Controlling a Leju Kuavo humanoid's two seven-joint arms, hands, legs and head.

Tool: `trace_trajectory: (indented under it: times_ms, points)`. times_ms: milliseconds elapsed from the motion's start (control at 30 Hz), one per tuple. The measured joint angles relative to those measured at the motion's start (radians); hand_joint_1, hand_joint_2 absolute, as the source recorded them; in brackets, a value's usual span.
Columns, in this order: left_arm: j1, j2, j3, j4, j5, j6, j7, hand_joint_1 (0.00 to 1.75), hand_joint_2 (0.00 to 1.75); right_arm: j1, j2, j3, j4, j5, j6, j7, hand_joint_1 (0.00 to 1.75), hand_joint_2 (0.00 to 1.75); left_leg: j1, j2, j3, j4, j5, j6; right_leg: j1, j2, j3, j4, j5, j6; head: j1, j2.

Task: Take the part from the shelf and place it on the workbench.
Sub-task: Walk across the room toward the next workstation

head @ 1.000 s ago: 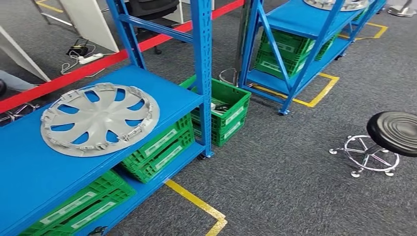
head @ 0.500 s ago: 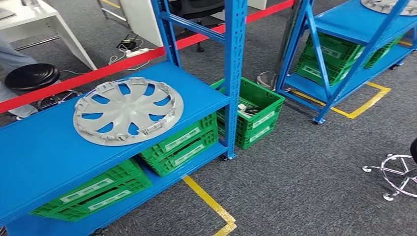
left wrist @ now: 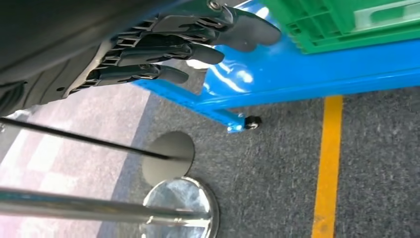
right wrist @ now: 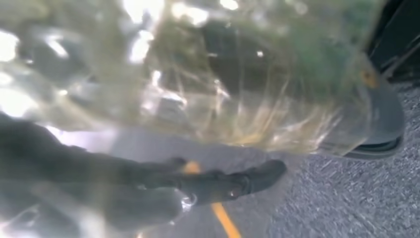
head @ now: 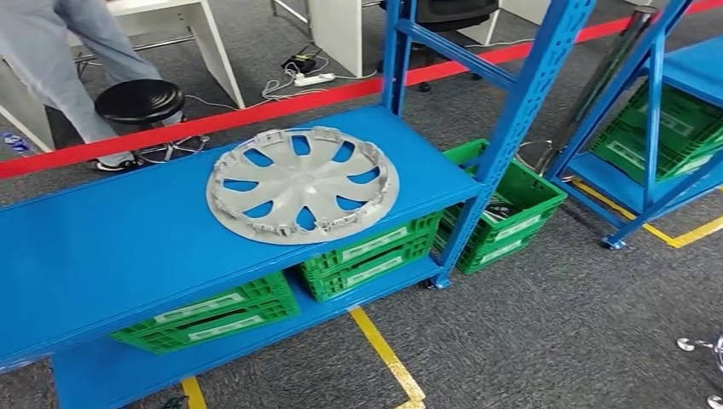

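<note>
The part is a silver-grey wheel cover (head: 303, 183) with curved spokes, lying flat on the upper deck of the blue shelf (head: 128, 247), a little right of its middle. In the left wrist view my left hand (left wrist: 163, 47) hangs low beside the shelf's bottom rail (left wrist: 297, 79), its dark fingers (left wrist: 198, 52) stretched out and apart with nothing in them. The right wrist view is blurred by glare; my right hand (right wrist: 148, 188) is a dark shape with one finger (right wrist: 237, 181) pointing out over the carpet, and its grip is unclear.
Green crates (head: 367, 251) fill the shelf's lower deck, and another crate (head: 511, 213) stands on the floor by its right post. A second blue rack (head: 673, 128) is at right. Behind a red barrier band (head: 281, 106) are a black stool (head: 139, 100) and a person's legs (head: 68, 60). A chrome stanchion base (left wrist: 181, 208) stands near my left hand.
The whole view has swung left: the shelf and wheel cover now sit near the picture's centre, and the stool at right has nearly left the frame. The wheel cover has not moved on the shelf.
</note>
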Motion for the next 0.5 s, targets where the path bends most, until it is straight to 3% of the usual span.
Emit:
trace_trajectory:
  times_ms: [33,67,100,167,233,300,333,400,467,500]
  points:
    - [0.001,-0.001,0.0,0.0,0.0,0.0,-0.001,0.0,0.0,0.001,0.0,0.002,0.0,0.0,0.0,0.0,0.0,0.0,0.0,-0.013,0.001,0.0,-0.001,0.0,-0.001,0.001,-0.024,0.03,0.002,0.002,0.0,0.0]
    - [0.002,-0.001,0.0,0.0,0.001,0.0,-0.001,0.0,0.0,0.002,0.0,0.003,0.0,0.0,0.0,0.0,0.0,0.0,0.001,-0.028,0.004,0.001,-0.002,-0.002,-0.002,0.003,-0.029,0.02,0.027,0.003,0.0,0.0]
    - [0.002,-0.001,0.0,0.0,0.002,0.0,-0.001,0.0,0.0,0.002,0.0,0.004,0.0,0.001,0.0,0.0,0.0,0.0,0.002,-0.042,0.008,0.001,-0.004,-0.005,-0.004,0.007,-0.015,-0.028,0.068,0.004,0.001,0.0]
    - [0.001,-0.002,0.0,0.0,0.003,0.0,-0.001,0.0,0.0,0.004,0.0,0.005,0.0,0.001,0.0,0.0,0.0,0.0,0.003,-0.069,0.013,0.005,-0.01,-0.014,-0.011,0.044,0.036,-0.161,0.143,0.005,0.002,0.0]
    - [0.0,-0.002,-0.001,0.0,0.005,0.001,-0.001,0.0,0.0,0.005,0.0,0.005,0.0,0.001,0.0,-0.006,0.0,0.0,0.002,-0.092,0.008,0.01,-0.013,-0.025,-0.015,0.078,0.068,-0.226,0.162,0.0,0.004,0.0]
    - [0.002,0.0,-0.001,0.0,0.009,0.001,-0.001,0.0,0.0,0.004,0.0,0.006,0.0,0.001,0.0,-0.011,0.0,0.0,0.006,-0.114,0.001,0.012,-0.01,-0.036,-0.013,0.07,0.075,-0.231,0.158,-0.011,0.003,0.0]
    - [0.004,0.0,-0.001,0.0,0.011,0.001,-0.001,0.0,0.0,0.003,0.0,0.006,0.0,0.001,0.0,-0.01,0.0,0.0,0.008,-0.111,-0.001,0.015,-0.012,-0.042,-0.013,0.059,0.077,-0.233,0.16,-0.016,0.003,0.0]
    - [0.002,0.001,-0.002,0.0,0.014,0.001,-0.001,0.0,0.0,0.004,0.001,0.008,0.0,0.001,0.0,-0.009,0.0,0.0,0.007,-0.07,-0.023,0.062,-0.042,-0.053,-0.014,0.033,0.083,-0.238,0.16,-0.028,-0.003,0.0]
    - [-0.003,0.001,-0.002,0.0,0.022,0.001,-0.004,0.0,0.0,0.007,0.001,0.01,0.0,0.001,-0.001,-0.009,0.0,0.0,0.008,-0.017,-0.08,0.175,-0.098,-0.062,-0.013,0.003,0.088,-0.24,0.155,-0.037,-0.01,0.0]
    - [-0.004,0.001,-0.002,0.0,0.029,0.001,-0.006,0.0,0.0,0.008,0.001,0.011,0.0,0.0,-0.001,-0.009,0.0,0.0,0.01,-0.006,-0.11,0.234,-0.12,-0.065,-0.011,-0.013,0.089,-0.24,0.152,-0.04,-0.011,0.0]
